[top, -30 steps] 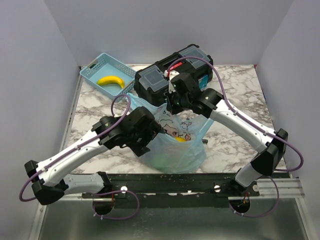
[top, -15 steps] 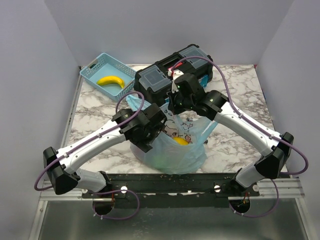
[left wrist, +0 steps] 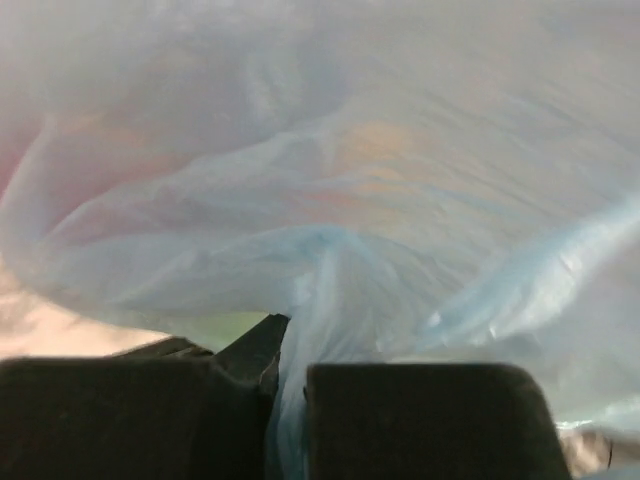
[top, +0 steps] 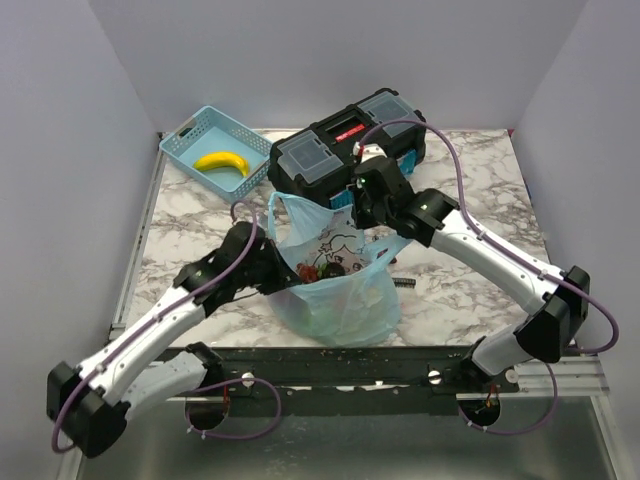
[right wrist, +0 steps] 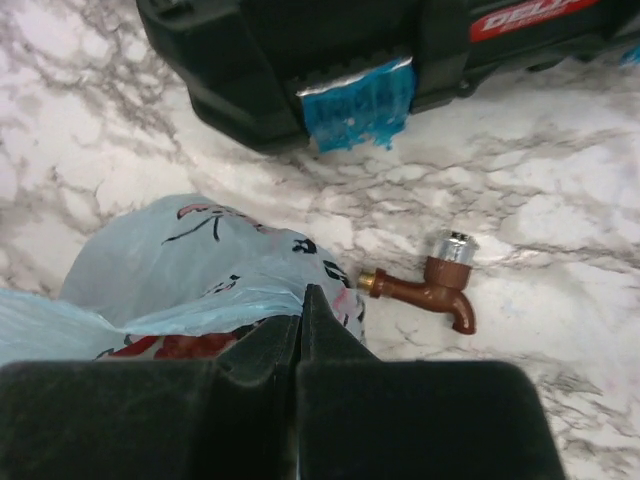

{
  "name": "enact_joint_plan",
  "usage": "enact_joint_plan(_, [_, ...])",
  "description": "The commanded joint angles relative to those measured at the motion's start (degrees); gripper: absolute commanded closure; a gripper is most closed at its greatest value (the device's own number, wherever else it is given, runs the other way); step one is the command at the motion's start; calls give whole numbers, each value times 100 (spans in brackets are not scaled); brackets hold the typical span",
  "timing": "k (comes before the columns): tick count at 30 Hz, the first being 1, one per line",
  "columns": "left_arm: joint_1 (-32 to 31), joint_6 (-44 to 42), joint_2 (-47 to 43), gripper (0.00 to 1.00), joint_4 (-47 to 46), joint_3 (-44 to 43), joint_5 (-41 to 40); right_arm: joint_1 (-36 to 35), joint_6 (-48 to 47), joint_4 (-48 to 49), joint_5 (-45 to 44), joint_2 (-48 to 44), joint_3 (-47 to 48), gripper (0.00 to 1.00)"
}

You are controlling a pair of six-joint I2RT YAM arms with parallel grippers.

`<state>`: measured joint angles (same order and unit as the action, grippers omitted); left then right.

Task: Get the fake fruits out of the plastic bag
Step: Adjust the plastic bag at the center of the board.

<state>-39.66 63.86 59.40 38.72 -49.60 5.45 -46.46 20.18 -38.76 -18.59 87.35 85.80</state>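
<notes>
The plastic bag (top: pixel 345 300), thin light blue with cartoon prints, stands at the table's near middle with its mouth held open. Dark red fake fruits (top: pixel 322 270) show inside the mouth. My left gripper (top: pixel 282 272) is shut on the bag's left rim; in the left wrist view the plastic bag (left wrist: pixel 400 200) fills the frame and a fold runs between the shut left gripper (left wrist: pixel 288 400) fingers. My right gripper (top: pixel 368 222) is shut on the bag's far right rim. In the right wrist view the bag (right wrist: pixel 200 260) leads into the shut right gripper (right wrist: pixel 302 330).
A black toolbox (top: pixel 345 150) stands just behind the bag, its side (right wrist: pixel 300 70) close ahead of the right wrist. A brown tap piece (right wrist: pixel 425 290) lies on the marble beside the bag. A light-blue lattice basket (top: pixel 190 140) at the far left holds a yellow banana (top: pixel 222 162).
The left gripper moved to the bag's left rim and shut on it. The bag's mouth has spread open, showing dark red fruits. The right gripper stayed shut and shifted slightly right.
</notes>
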Motion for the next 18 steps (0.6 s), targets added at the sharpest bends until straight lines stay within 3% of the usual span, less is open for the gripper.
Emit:
enact_joint_plan(1, [663, -1936, -1723, 100, -2768, 1355, 2144, 444, 42, 830, 1887, -376, -726, 99])
enact_joint_plan(3, [960, -2111, -1986, 100, -3293, 1580, 2846, 765, 27, 1259, 3139, -459, -1089, 99])
enact_joint_plan(6, [1340, -1968, -1690, 100, -4026, 1651, 4092, 1231, 328, 1887, 4983, -526, -1553, 99])
enact_joint_plan(9, [1697, -1078, -1537, 100, -6166, 2134, 5056, 1742, 950, 2863, 6383, -673, -2060, 99])
enact_joint_plan(12, [2018, -645, -1333, 100, -7393, 2281, 5460, 2223, 1620, 3754, 7393, -710, -2432, 99])
enact_joint_plan(16, [2211, 328, -944, 100, -10018, 2665, 5806, 2596, 3274, 5904, 8279, -587, -3040, 99])
enact_joint_plan(18, [2272, 889, -550, 100, -10896, 2704, 5949, 2725, 4195, 7002, 8468, -376, -3200, 99])
